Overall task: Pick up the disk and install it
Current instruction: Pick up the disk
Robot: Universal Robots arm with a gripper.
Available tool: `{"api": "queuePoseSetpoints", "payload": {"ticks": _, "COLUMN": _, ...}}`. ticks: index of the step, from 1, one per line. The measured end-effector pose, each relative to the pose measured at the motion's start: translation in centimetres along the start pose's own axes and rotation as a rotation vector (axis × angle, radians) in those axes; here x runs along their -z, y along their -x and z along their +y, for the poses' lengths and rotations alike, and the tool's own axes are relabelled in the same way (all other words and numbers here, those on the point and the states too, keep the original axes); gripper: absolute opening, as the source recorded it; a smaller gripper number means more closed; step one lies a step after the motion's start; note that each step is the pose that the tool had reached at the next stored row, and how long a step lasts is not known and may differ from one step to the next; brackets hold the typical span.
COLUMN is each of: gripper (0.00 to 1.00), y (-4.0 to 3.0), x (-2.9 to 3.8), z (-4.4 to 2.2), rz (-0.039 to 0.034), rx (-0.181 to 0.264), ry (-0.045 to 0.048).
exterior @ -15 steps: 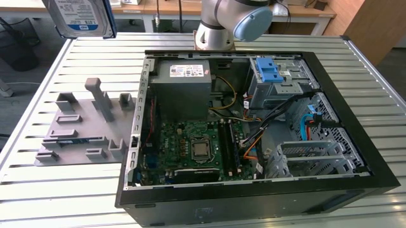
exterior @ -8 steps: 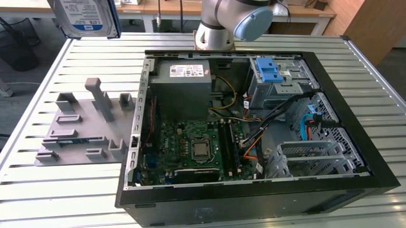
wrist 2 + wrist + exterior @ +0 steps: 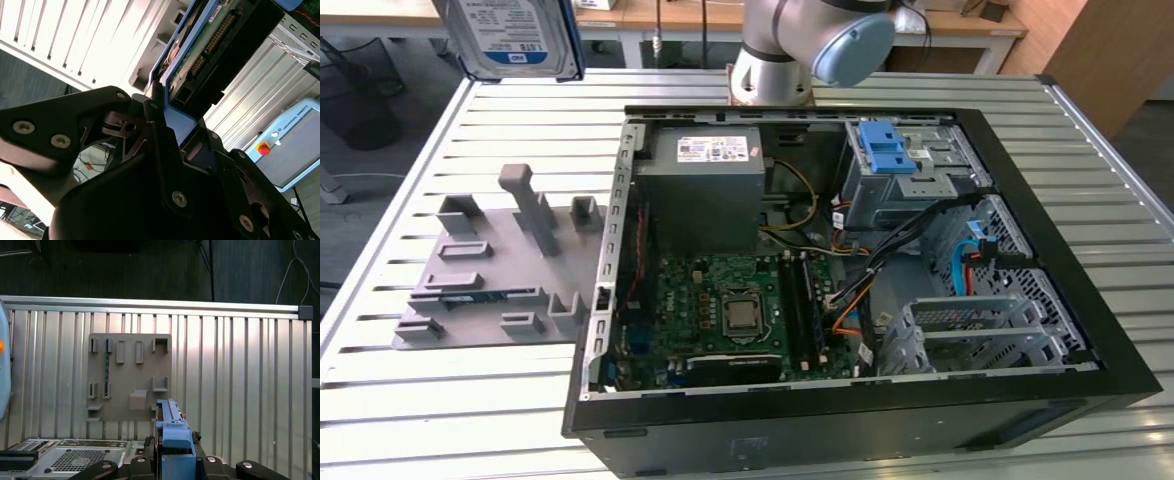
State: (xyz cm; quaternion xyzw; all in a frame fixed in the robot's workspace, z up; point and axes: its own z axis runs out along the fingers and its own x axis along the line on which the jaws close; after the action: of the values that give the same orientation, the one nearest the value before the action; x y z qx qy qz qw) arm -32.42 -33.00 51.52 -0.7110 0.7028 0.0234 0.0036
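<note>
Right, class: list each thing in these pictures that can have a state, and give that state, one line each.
disk: held up off the table, clamped by its blue frame.
gripper: shut on the disk.
computer case: lying flat, side open, insides exposed.
grey holder: flat on the table, one thin strip slotted in.

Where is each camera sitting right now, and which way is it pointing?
Exterior view: off the arm, high over the table, looking down into the open computer case; the arm shows behind the case, the disk raised at the exterior view's left.
First wrist view: on the wrist, looking down past the gripper at the grey holder plate.
Second wrist view: on the wrist, looking close along the fingers.
Shared: both wrist views show the gripper shut on the disk.
</note>
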Motion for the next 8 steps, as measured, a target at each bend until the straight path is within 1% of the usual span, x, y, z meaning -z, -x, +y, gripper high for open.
{"api": "queuePoseSetpoints", "payload": {"ticks": 8, "gripper": 0.36, "y": -0.02, "x": 0.04, "z": -1.61, "rz": 0.0, "rx": 0.0, "ry": -0.0001}}
